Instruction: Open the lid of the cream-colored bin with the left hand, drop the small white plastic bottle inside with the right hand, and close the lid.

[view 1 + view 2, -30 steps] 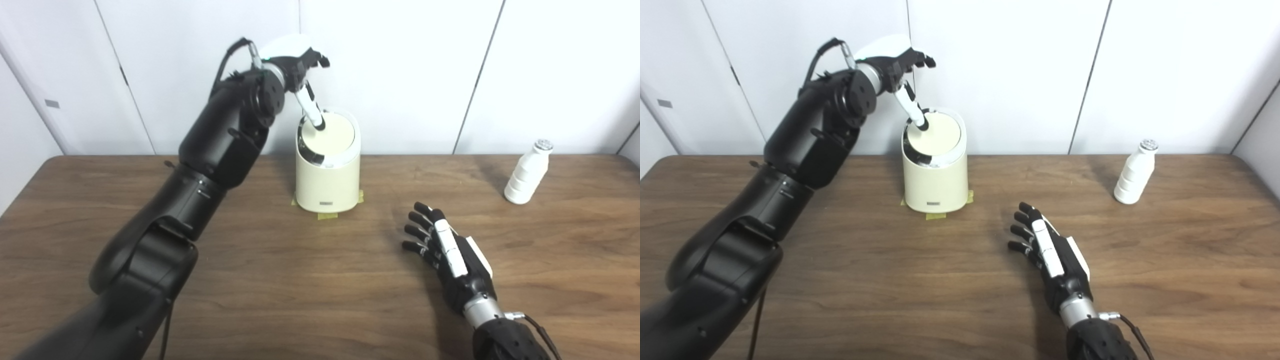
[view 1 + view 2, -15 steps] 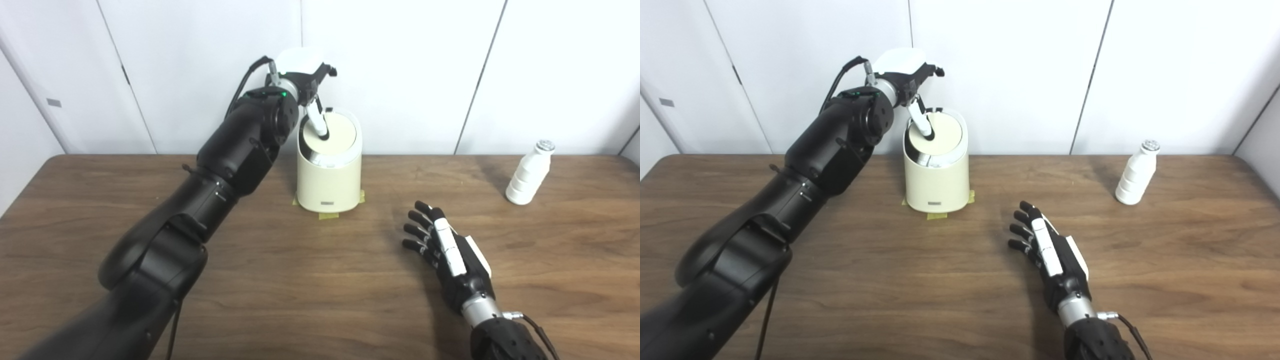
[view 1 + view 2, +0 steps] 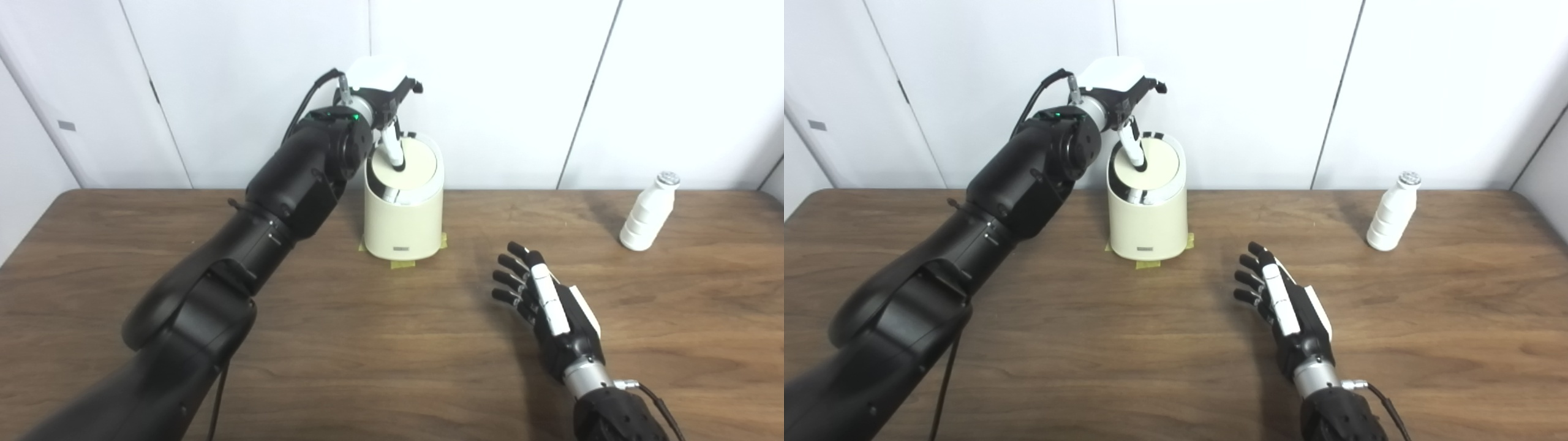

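The cream-colored bin (image 3: 402,223) stands at the table's back centre, on yellow tape marks. Its round swing lid (image 3: 413,164) is shut, with a shiny rim around it. My left hand (image 3: 383,98) hovers above the bin's left rear; one finger (image 3: 392,153) reaches down and presses on the lid, the others are spread. The small white plastic bottle (image 3: 646,211) stands upright at the back right, apart from both hands. My right hand (image 3: 548,309) is open and empty, fingers spread, just above the table right of centre.
The wooden table (image 3: 392,343) runs to white wall panels behind the bin. The left forearm (image 3: 269,202) crosses the left half of the table. Bare wood lies between the right hand and the bottle.
The left hand has shifted right and forward over the bin, its finger sliding across the lid. The right hand has hardly moved. The bottle has not moved.
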Action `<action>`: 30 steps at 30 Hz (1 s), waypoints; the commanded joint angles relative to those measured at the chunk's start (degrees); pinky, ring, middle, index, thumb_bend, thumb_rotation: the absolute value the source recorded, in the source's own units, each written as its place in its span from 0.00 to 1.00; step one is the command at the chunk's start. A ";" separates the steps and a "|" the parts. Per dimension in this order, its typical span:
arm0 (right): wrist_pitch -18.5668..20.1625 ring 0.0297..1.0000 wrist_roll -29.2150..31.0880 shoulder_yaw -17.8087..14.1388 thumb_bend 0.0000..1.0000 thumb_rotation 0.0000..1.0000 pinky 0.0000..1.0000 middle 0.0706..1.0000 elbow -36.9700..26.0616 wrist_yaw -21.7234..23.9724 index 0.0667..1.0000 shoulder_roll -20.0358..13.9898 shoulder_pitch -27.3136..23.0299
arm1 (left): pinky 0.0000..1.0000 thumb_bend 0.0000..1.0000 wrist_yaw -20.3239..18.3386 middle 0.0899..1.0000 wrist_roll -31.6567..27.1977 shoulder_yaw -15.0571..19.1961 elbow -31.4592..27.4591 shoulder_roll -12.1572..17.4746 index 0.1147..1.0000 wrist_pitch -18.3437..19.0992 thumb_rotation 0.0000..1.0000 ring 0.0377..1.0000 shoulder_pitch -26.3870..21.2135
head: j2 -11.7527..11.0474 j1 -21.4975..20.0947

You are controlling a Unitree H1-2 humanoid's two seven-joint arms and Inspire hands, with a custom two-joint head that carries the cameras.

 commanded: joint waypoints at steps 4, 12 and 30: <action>-2.13 0.82 -0.26 0.10 0.58 0.90 0.75 0.86 -2.10 -0.24 0.89 0.26 -2.08 | 0.87 0.97 0.10 0.91 4.07 -4.17 -0.82 1.34 0.89 -1.44 0.06 0.92 -3.89 | 0.23 -0.12; -1.62 0.82 -0.27 0.05 0.57 0.90 0.75 0.86 -2.67 -0.55 0.89 0.58 -2.15 | 0.85 0.97 -1.52 0.91 5.90 -6.53 -1.95 1.59 0.91 -1.87 0.05 0.91 -2.46 | 0.48 -0.32; -0.01 0.82 -0.57 -0.29 0.55 0.90 0.73 0.86 -3.48 -1.34 0.89 0.97 -2.51 | 0.88 1.00 -8.62 0.92 3.72 -1.58 -9.30 4.30 0.87 0.98 0.06 0.93 -3.63 | 0.85 -0.37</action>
